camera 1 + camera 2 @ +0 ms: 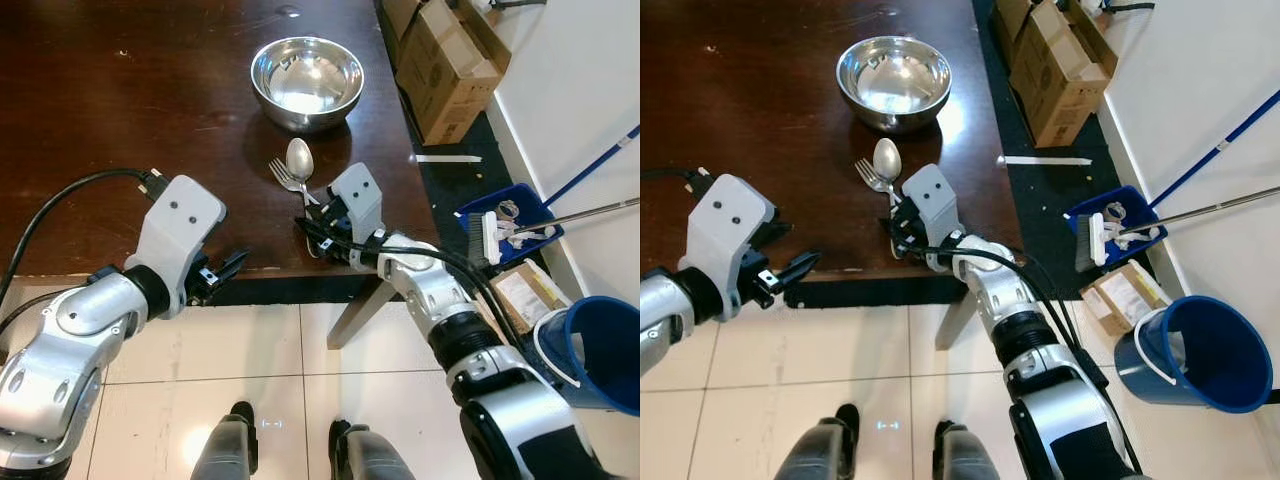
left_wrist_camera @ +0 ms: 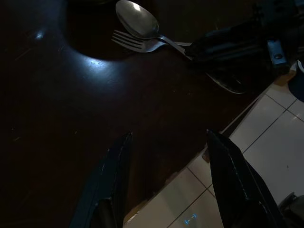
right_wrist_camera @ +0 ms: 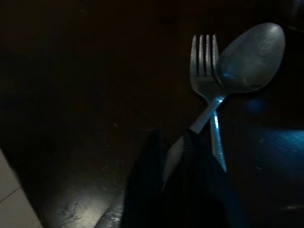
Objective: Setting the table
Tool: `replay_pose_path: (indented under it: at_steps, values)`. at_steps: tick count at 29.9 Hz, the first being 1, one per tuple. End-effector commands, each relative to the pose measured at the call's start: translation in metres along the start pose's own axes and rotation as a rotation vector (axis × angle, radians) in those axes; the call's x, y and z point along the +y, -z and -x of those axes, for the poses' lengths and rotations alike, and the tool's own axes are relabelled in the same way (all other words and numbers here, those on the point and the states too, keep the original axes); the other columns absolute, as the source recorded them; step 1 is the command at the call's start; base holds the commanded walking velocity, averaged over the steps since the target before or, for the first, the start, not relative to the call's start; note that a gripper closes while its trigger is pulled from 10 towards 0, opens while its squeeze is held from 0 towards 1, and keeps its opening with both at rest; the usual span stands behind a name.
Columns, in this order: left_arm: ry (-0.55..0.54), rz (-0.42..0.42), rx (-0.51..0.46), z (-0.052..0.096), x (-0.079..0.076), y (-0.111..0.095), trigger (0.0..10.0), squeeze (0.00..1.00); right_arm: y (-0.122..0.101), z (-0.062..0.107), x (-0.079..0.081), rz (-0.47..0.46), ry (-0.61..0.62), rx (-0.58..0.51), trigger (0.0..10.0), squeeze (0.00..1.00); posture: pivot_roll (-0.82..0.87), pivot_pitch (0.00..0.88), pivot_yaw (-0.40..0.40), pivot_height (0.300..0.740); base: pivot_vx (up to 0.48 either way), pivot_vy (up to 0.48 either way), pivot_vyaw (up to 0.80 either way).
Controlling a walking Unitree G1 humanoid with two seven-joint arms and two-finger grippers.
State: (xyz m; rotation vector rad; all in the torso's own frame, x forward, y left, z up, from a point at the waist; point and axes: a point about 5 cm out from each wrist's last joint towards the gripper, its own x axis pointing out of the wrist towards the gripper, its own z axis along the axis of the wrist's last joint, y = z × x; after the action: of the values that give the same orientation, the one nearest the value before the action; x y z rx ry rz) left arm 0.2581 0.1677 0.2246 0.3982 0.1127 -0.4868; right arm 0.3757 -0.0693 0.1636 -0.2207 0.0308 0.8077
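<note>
My right gripper [image 3: 171,156] pinched the silver metal spoon's [image 1: 299,158] handle on the dark wooden table [image 1: 120,120], crossing the silver fork [image 3: 203,71]; the shiny steel bowl [image 1: 307,80] sat at twelve o'clock; my left gripper [image 2: 166,180] hung spread at the table's edge; no writing was readable.

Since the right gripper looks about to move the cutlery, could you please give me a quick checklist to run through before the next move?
1. Right gripper closed on the spoon handle: ok, its fingers pinch the handle in the right wrist view.
2. Fork free of the spoon: not ok, the two handles cross and touch, so the fork may drag along.
3. Bowl clear of the cutlery: ok, it stands apart, farther up the table.
4. Left gripper out of the way: ok, open, at the table's near edge.
5. Spoon lifted off the table: cannot tell.
</note>
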Motion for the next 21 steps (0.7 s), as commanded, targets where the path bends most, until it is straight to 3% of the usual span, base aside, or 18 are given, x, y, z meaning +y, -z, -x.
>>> replay_pose_path:
  at_steps: [1, 16, 21]
  values:
    - [0.015, 0.005, 0.0, 0.003, -0.005, 0.001, 10.0, 0.0, 0.035, 0.008, 0.003, -0.056, 0.01, 0.144, 0.0, 0.0, 0.11, 0.258, -0.009, 0.74, 0.0, 0.0, 0.0]
    - [0.024, 0.019, -0.017, -0.007, -0.007, -0.001, 10.0, 0.0, 0.038, 0.021, -0.019, -0.032, 0.115, 0.177, 0.0, 0.0, 0.07, 0.241, -0.007, 0.74, 0.0, 0.0, 0.0]
    - [0.019, 0.024, -0.026, -0.011, -0.008, -0.001, 10.0, 0.0, 0.018, 0.029, -0.036, -0.015, 0.178, 0.081, 0.0, 0.0, 0.05, 0.228, -0.009, 0.74, 0.0, 0.0, 0.0]
